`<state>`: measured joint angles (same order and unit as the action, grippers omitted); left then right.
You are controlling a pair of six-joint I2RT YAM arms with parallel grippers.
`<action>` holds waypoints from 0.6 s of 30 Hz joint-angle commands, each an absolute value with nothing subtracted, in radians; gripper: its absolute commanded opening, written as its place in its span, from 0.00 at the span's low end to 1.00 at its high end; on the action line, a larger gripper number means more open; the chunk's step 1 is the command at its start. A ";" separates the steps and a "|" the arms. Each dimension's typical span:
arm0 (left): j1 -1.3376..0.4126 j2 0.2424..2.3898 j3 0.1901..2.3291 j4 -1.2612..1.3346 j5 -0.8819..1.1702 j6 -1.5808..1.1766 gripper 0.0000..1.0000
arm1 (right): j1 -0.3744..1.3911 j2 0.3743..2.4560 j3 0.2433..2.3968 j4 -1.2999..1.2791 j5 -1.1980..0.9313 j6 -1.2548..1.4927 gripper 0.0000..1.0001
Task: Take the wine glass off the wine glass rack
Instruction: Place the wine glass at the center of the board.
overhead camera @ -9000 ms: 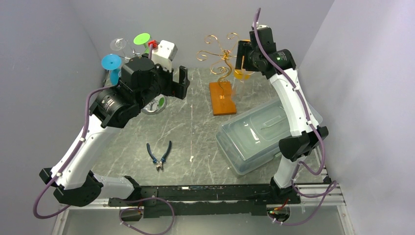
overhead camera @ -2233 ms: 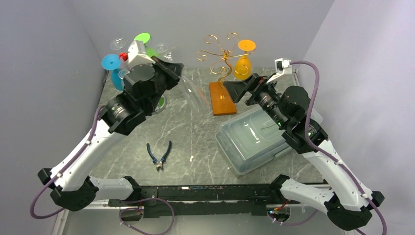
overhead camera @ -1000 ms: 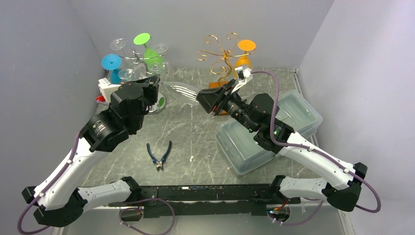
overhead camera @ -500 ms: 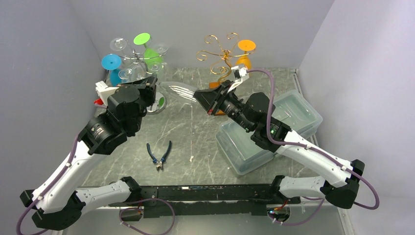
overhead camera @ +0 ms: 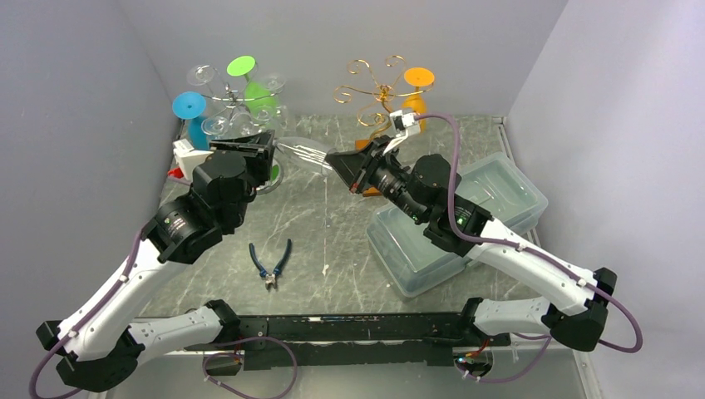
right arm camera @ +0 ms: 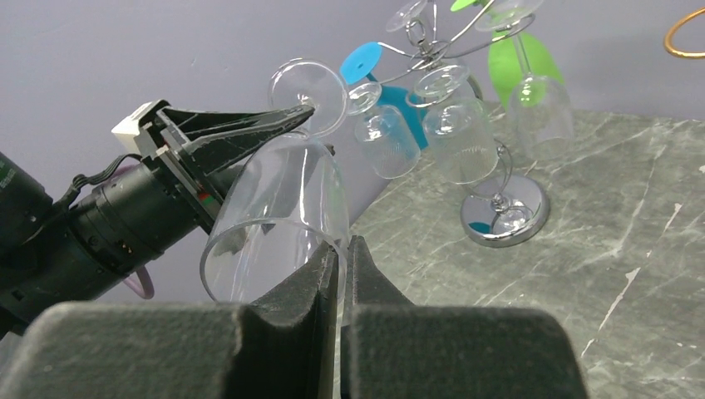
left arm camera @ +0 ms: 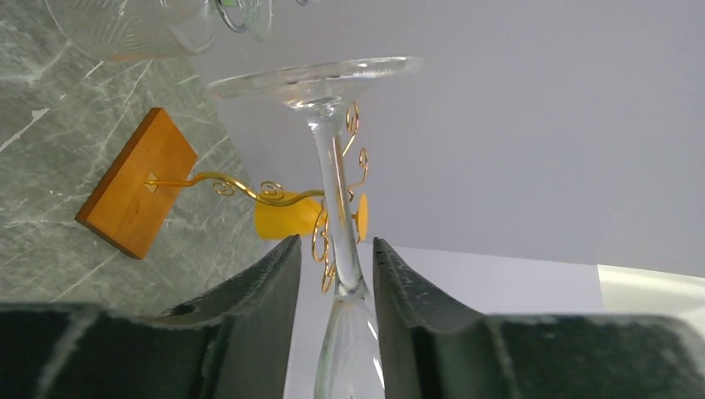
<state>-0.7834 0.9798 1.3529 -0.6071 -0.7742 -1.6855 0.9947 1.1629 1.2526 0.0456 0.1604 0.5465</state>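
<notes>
Item: clear wine glass (overhead camera: 306, 153), upper centre of the overhead frame. It lies near-horizontal in the air, just beside the silver rack (right arm camera: 505, 218) at upper left.
Right gripper (right arm camera: 342, 246): I see it pinched tight on the bowl's rim.
Left gripper (left arm camera: 336, 247): jaws parted, stem passing between them unclamped.

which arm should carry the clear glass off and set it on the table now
Right. The right gripper is shut on the rim of the wine glass. The left gripper stands open, its fingers apart on either side of the stem, so the right arm looks like the only one holding it.
</notes>
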 commanded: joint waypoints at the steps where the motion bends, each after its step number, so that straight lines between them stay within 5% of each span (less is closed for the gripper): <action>1: -0.788 0.971 1.359 -0.597 -0.773 -1.649 0.46 | 0.997 1.154 1.320 0.080 0.211 0.567 0.00; 15: -0.788 0.917 1.352 -0.672 -0.807 -1.420 0.98 | 0.997 1.163 1.423 -0.140 0.266 0.580 0.00; 18: -0.788 0.906 1.384 -0.724 -0.833 -1.320 0.99 | 0.997 1.179 1.458 -0.230 0.251 0.586 0.00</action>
